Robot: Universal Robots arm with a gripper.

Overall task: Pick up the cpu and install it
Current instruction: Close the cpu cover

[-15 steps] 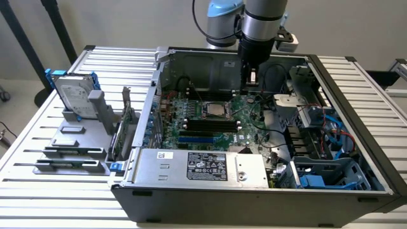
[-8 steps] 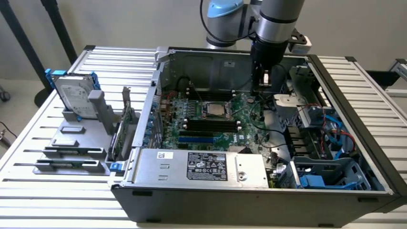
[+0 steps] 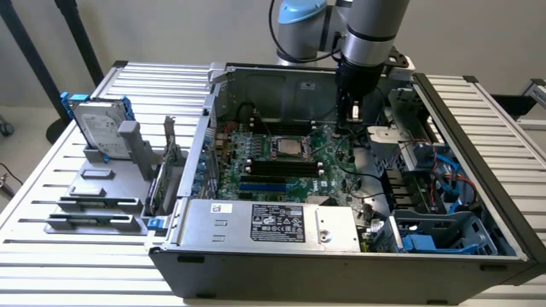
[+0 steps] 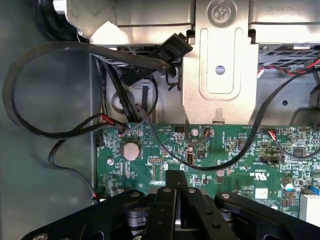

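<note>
Well off to the exterior view's left of the hand (image 3: 351,120), a hard drive (image 3: 101,128) stands on edge in a grey rack (image 3: 94,192) on the table (image 3: 60,272). Nearer the hand, yet apart from it, the cpu (image 3: 287,146) lies flat in the motherboard (image 3: 273,185) socket. The hand hangs clenched, fingers (image 4: 164,205) together, above the motherboard inside the open case (image 3: 341,272).

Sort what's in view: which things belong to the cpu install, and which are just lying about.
Job: cpu, seated on the motherboard; gripper, shut, inside the case.
Lying about: hard drive with blue rails; memory sticks on the grey rack.
</note>
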